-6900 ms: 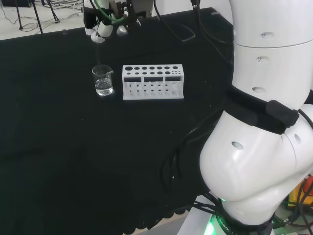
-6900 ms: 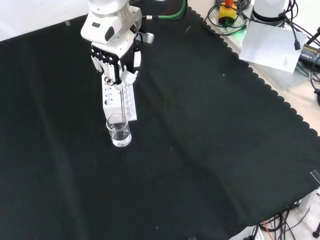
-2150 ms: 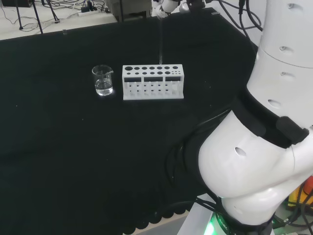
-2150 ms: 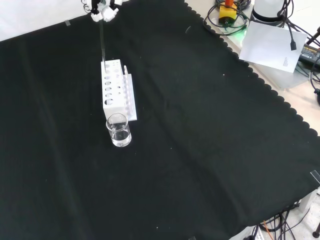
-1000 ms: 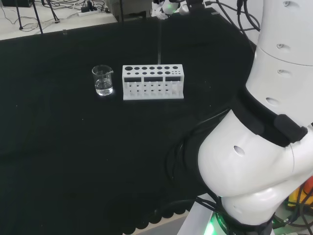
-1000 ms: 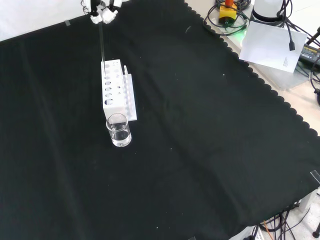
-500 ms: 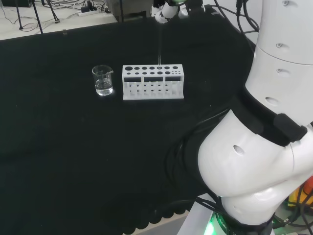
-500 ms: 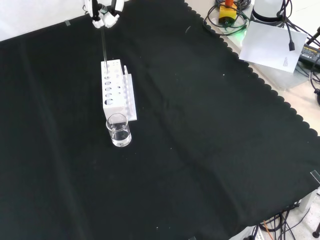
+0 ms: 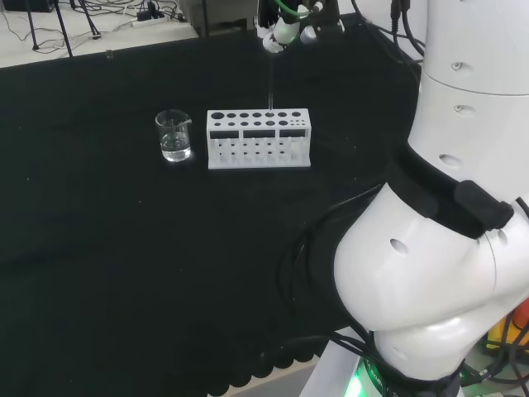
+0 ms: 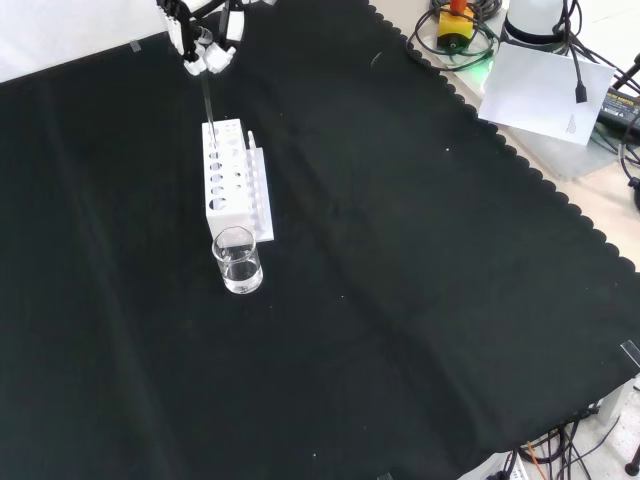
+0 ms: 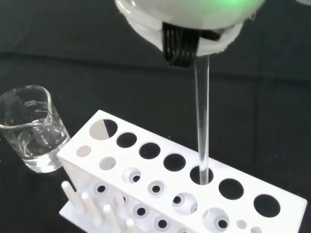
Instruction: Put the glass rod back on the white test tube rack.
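The white test tube rack [image 9: 248,159] [image 10: 228,208] stands on the black cloth with a beaker [image 9: 174,136] [image 10: 237,262] close to one end. My hand [image 9: 281,23] [image 10: 205,42] hangs above the rack's other end, fingers curled on the top of a clear glass rod [image 9: 270,78] [image 10: 206,100] that hangs upright. In the wrist view the glass rod [image 11: 202,121] comes down from the hand [image 11: 184,19], and its tip sits in one of the big top holes of the rack [image 11: 146,167], a few holes away from the beaker [image 11: 31,131].
The beaker holds a little clear liquid. White pegs [image 11: 92,211] stick up along the rack's low front side. Cables and a sheet of paper [image 10: 545,90] lie beyond the cloth's scalloped edge. The arm's white links [image 9: 446,215] stand at the head view's right.
The hand lifted the rod out of the beaker, carried it to the rack's far end and has now come down, bringing the rod's tip to a rack hole.
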